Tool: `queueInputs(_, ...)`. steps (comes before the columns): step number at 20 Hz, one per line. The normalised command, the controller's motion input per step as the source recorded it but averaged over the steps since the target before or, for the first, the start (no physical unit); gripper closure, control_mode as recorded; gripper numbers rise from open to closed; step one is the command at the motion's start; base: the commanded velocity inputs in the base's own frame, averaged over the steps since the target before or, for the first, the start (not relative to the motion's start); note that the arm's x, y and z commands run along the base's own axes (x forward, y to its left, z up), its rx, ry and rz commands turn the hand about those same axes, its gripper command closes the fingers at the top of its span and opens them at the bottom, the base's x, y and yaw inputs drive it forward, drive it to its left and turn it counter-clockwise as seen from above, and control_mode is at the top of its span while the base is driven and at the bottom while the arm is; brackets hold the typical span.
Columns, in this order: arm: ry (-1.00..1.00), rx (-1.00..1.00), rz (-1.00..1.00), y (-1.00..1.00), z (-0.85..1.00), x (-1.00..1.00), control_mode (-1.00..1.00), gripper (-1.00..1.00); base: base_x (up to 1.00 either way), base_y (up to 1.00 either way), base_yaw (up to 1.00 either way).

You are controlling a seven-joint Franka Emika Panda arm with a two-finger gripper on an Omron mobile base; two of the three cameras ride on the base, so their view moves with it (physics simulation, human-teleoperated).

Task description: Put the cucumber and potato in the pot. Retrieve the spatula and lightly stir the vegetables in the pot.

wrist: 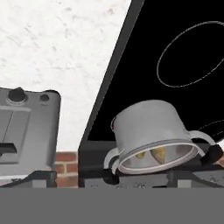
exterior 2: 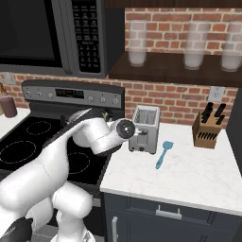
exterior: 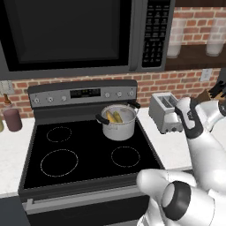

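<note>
The steel pot [exterior: 118, 124] stands on the stove's back right burner, seen rolled over in the hand view as pot [wrist: 151, 127]. Two yellowish vegetables [exterior: 114, 117] lie inside it; these vegetables [wrist: 151, 153] show through its mouth. The blue-grey spatula [exterior 2: 163, 154] lies flat on the white counter, right of the toaster. My gripper [wrist: 116, 178] hangs above the stove's right edge, between pot and toaster, open and holding nothing. Its dark tips stand wide apart at the bottom of the hand view. In the right base view my arm hides the pot.
A silver toaster [exterior 2: 145, 128] sits on the counter [exterior 2: 189, 175] beside the stove [exterior: 66, 150]. A knife block [exterior 2: 208, 126] stands at the back right. A microwave [exterior: 75, 35] hangs above the stove. A dark jar [exterior: 12, 119] stands left of it.
</note>
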Motion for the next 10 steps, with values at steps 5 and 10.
queueInputs(5, 0.42, -0.01, -0.17, -0.5, 0.0, 0.0, -1.0, -1.0, 0.0, 0.0, 0.0)
queueInputs(10, 0.27, -0.09, -0.14, -0.19, -0.05, -0.24, -1.0, -1.0, 0.0, 0.0, 0.0)
